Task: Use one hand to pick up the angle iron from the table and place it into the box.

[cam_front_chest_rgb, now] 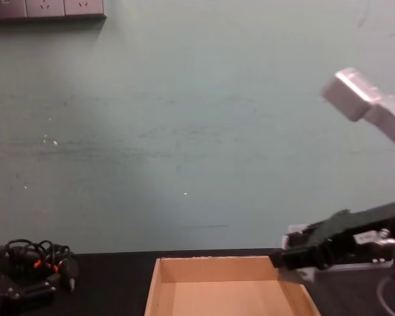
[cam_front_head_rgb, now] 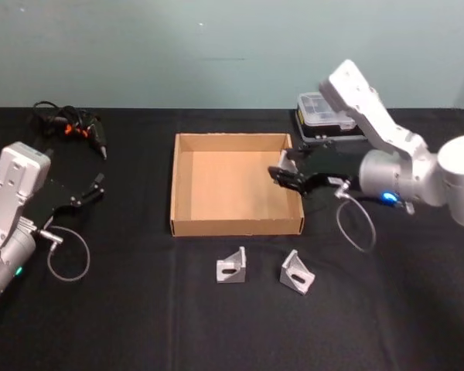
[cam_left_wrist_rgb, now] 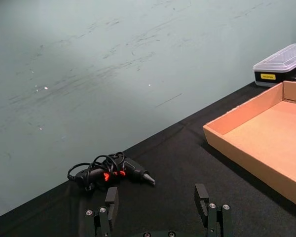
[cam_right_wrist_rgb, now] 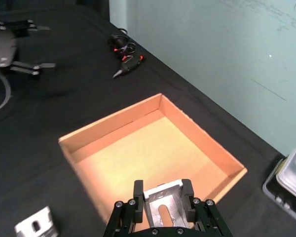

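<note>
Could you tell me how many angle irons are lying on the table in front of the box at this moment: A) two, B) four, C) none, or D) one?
A: a left angle iron and a right angle iron lie on the table in front of the box. The right gripper holds a third angle iron over the box, and the left gripper is parked open at the table's left.

The table (cam_front_head_rgb: 139, 309) was matte black, the box (cam_front_head_rgb: 236, 226) plain tan inside and out, each angle iron (cam_front_head_rgb: 231, 267) silvery grey, the right gripper (cam_front_head_rgb: 281, 178) black on a pale silver arm (cam_front_head_rgb: 371, 116), and the wall (cam_front_head_rgb: 216, 46) behind a flat sea-green.
</note>
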Robot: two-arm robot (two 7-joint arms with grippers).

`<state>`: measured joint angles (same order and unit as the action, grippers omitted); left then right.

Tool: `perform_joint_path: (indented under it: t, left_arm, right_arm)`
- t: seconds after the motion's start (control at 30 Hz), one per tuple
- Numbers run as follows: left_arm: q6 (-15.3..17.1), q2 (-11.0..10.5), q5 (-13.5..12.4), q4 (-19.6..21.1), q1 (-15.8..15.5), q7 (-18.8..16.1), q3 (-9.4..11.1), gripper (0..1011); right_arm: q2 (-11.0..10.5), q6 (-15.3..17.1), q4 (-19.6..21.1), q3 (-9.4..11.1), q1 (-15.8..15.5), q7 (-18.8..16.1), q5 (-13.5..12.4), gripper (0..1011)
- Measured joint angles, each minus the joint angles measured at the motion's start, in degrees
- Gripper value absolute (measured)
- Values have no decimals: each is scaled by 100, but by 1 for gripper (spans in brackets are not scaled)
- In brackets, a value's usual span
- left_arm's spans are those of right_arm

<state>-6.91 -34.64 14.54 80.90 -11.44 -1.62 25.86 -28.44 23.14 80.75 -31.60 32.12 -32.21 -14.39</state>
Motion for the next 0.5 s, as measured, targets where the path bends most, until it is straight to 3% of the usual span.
perform_joint_path:
  t: [0.23,0.5]
  left_arm:
    - [0,0,0,0,0,0,0,1011]
    - [1,0,0,0,0,0,0,1011]
  right_arm:
    - [571,-3,-983,-247,584,1,187,462]
    - [946,-77,-1742,-368,893,6,337,462]
